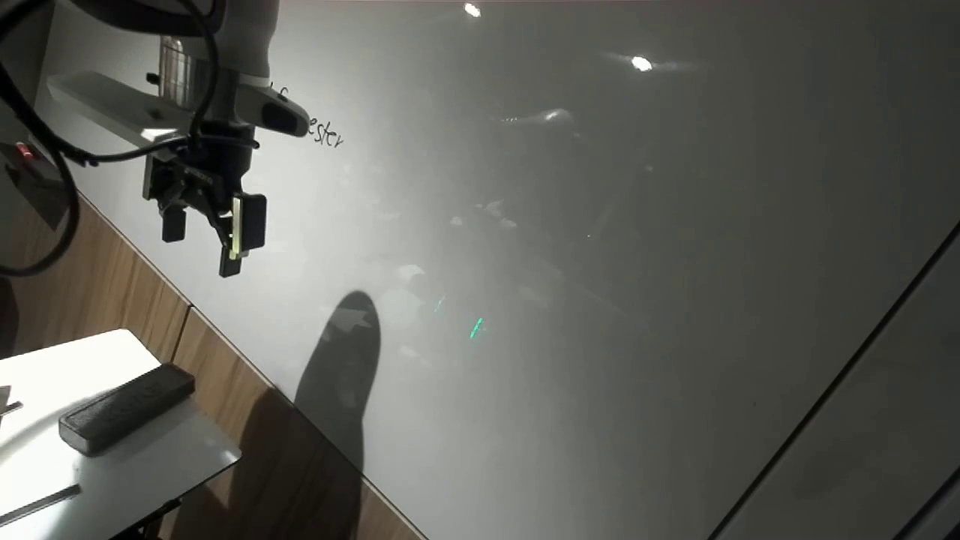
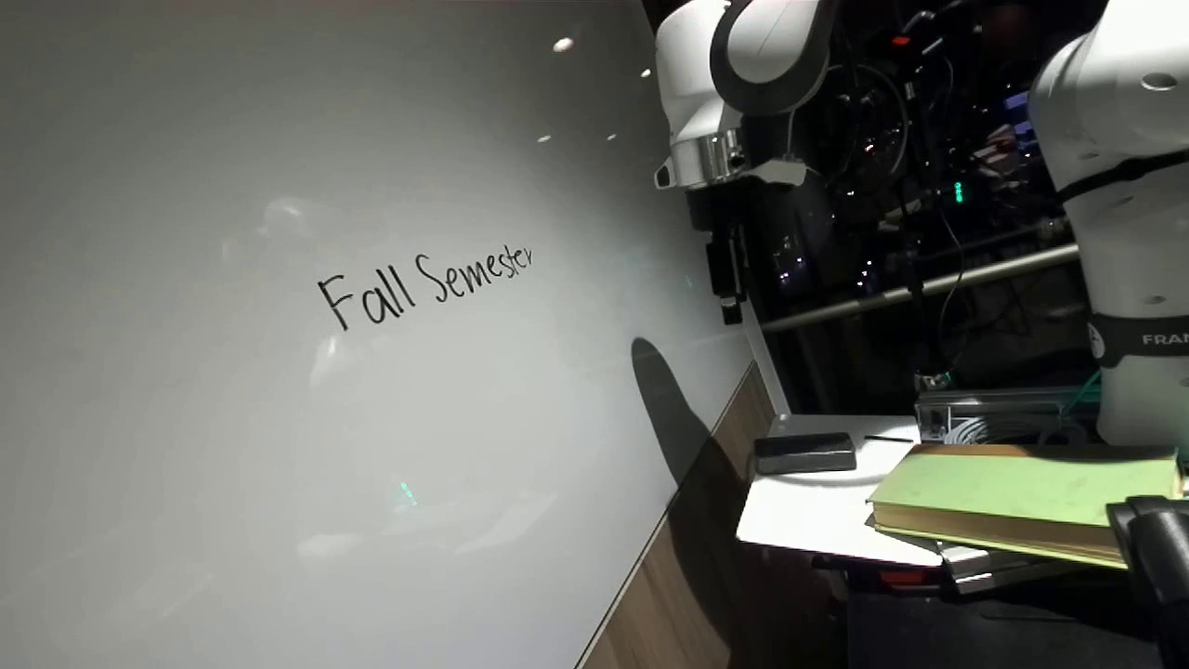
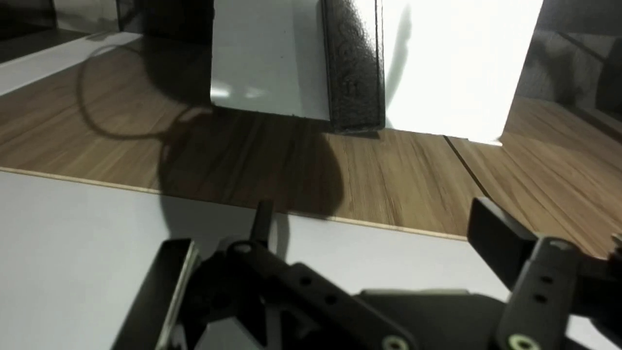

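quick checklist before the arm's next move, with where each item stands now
1. End effector open: ok, its fingers stand apart.
2. Nothing gripped: ok, nothing shows held between the fingers.
3. Eraser well inside the table: not ok, one end reaches the edge in the wrist view.
4. Book apart from the eraser: ok, a strip of table shows between them.
5. Writing readable: ok, "Fall Semester" shows whole in an exterior view.
6. Safe gap between end effector and board: cannot tell, its depth is unclear.
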`<state>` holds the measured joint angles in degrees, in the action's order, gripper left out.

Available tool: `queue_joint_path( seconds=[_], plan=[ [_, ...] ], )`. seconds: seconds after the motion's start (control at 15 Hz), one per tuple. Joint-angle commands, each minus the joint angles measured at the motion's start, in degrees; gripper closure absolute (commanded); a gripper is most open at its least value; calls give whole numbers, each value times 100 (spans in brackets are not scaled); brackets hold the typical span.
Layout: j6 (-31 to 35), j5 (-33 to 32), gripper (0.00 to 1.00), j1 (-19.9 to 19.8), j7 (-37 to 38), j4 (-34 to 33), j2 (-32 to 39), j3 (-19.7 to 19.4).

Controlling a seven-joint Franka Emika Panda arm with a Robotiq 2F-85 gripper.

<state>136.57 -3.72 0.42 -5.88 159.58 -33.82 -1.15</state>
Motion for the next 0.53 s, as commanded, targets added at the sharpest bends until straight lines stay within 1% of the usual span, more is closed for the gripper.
queue_joint_path(
  seconds=[0.0, 0.13, 0.47],
  plan=[
    [-27, -225, 0, -116, 26, -8, 392, 61],
    [-74, -259, 0, -83, -3, -6, 551, 53],
    [43, -210, 0, -6, -104, -1, 1145, 16]
  ],
)
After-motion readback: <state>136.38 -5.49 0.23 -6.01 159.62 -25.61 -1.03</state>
